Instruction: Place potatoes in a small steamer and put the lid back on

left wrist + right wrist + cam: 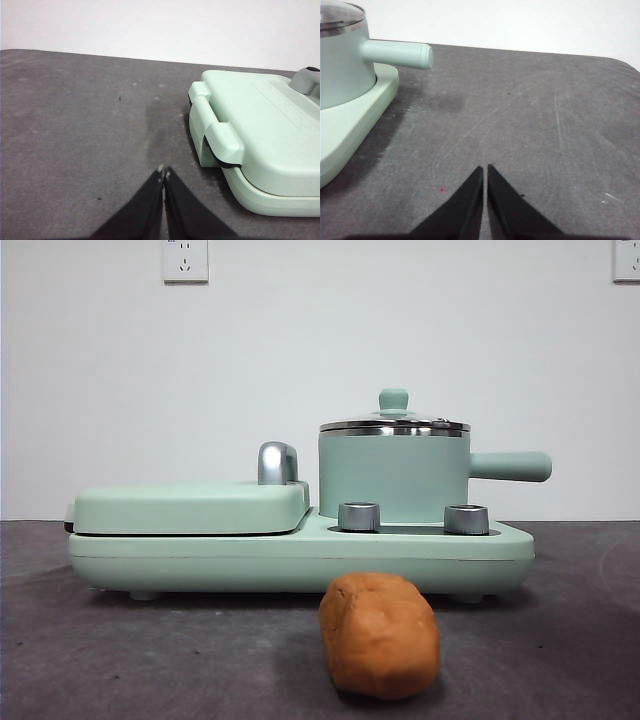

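Orange-brown potato (pixel 380 636) lying on the dark grey table (pixel 150 660), in front of the mint-green cooker base (pixel 300 555) and apart from it, nearest the front camera. Small steamer (pixel 393 478) standing upright on the right half of that base, straight side handle (pixel 510 466) pointing right and level. Lid (pixel 394 425) seated on the pot's steel rim, mint-green knob (pixel 393 399) on top. Two silver dials (pixel 359 516) on the base just before the pot. Flat grill cover (pixel 190 506) closed on the left half, chrome handle (pixel 277 462) rising near its right end, just beside the pot. Left gripper (pixel 164 172) above bare table beside the grill plate's hinged end (pixel 220 135), jaws pressed together at the tips, gripping nothing. Right gripper (pixel 485 169) above bare table on the pot-handle side, pot (pixel 342 60) and handle (pixel 397 53) visible at the edge of its wrist view, jaws drawn nearly together with only a thin slit between, likewise empty. Neither gripper visible in the front view, neither touching potato, pot or lid. White wall behind, with two sockets (pixel 185 260) high up.
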You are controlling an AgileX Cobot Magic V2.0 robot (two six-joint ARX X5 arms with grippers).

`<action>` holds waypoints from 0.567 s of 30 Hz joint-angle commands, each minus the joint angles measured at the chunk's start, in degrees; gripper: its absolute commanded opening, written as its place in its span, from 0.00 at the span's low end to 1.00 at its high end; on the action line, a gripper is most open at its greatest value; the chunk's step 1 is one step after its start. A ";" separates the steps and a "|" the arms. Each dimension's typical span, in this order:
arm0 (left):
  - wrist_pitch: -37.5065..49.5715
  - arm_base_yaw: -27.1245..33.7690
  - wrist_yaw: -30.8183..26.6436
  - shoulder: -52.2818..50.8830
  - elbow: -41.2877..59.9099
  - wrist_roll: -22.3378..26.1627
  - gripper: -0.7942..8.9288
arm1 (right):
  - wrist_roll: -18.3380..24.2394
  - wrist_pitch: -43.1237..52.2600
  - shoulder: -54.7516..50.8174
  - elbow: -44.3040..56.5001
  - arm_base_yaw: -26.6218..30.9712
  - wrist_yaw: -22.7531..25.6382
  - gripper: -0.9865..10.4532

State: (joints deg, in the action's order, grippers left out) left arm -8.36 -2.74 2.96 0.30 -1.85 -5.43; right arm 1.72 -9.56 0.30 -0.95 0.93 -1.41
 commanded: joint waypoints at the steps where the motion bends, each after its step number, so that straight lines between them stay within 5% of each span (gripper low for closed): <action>1: 0.70 0.11 0.00 -0.11 1.09 -0.24 0.09 | -0.15 0.57 -0.09 0.22 0.07 -0.09 0.09; 6: 0.55 0.11 0.00 -0.11 1.09 -4.37 0.09 | -7.32 0.63 -0.09 0.22 0.04 -0.42 0.09; 13: -0.72 0.11 -0.02 0.33 -3.34 -15.54 0.09 | -18.56 -1.90 -0.02 -2.84 -0.09 -7.67 0.09; 17: -7.61 0.09 0.02 2.60 -10.40 -16.72 0.09 | -23.69 -6.99 0.81 -9.44 -0.09 -8.70 0.09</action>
State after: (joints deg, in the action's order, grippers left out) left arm -15.14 -2.74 2.96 2.37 -10.02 -20.49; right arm -17.47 -16.95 0.97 -8.19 0.86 -9.69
